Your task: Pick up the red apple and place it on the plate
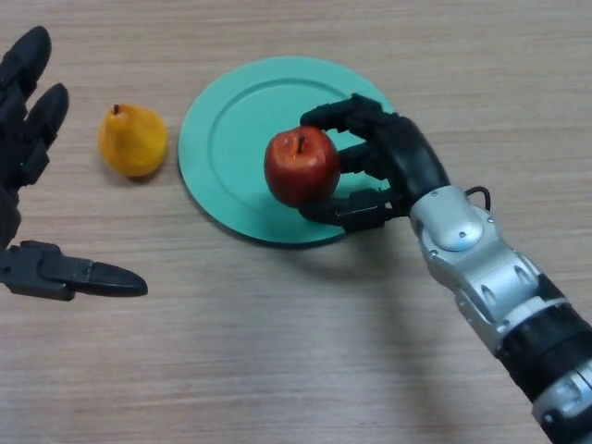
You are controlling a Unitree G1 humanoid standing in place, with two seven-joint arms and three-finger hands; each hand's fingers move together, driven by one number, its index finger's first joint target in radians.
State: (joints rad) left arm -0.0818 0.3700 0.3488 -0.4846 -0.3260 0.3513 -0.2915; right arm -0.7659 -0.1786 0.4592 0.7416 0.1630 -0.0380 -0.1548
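A red apple is upright with its stem up, over the lower middle of a round teal plate. My right hand reaches in from the lower right and is shut on the apple, fingers curled over its top right and thumb under its lower right. I cannot tell whether the apple rests on the plate or is held just above it. My left hand is open at the left edge, fingers straight and thumb stretched out, holding nothing.
A yellow pear lies on the wooden table just left of the plate, between the plate and my left hand.
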